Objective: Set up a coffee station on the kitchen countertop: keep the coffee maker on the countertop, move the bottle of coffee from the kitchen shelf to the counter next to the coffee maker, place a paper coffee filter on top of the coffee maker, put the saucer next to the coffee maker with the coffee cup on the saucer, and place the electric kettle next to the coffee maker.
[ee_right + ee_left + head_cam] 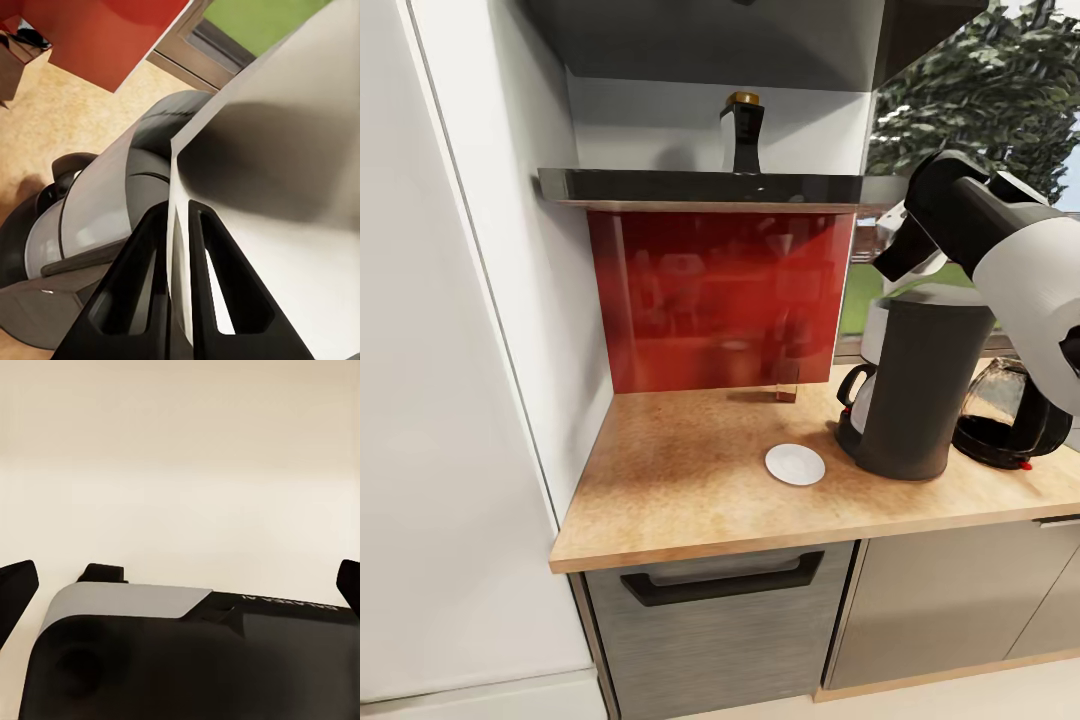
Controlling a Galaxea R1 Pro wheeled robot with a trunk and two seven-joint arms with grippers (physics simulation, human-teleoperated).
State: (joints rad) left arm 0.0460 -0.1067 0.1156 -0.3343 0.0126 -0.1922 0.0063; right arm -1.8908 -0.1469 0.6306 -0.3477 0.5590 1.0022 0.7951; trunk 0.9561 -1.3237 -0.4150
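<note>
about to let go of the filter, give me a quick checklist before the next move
1. Filter gripped: ok, the right gripper is pinched on its edge in the right wrist view.
2. Filter over the coffee maker: ok in rough terms, the maker's top lies below the sheet; whether it is centred, cannot tell.
3. Filter resting on the maker's top: cannot tell, contact is hidden.
4. Kettle next to the maker: ok, on the countertop beside it.
5. Saucer next to the maker: ok, but no cup on it.
6. Bottle on the counter: not ok, it stands on the shelf.
</note>
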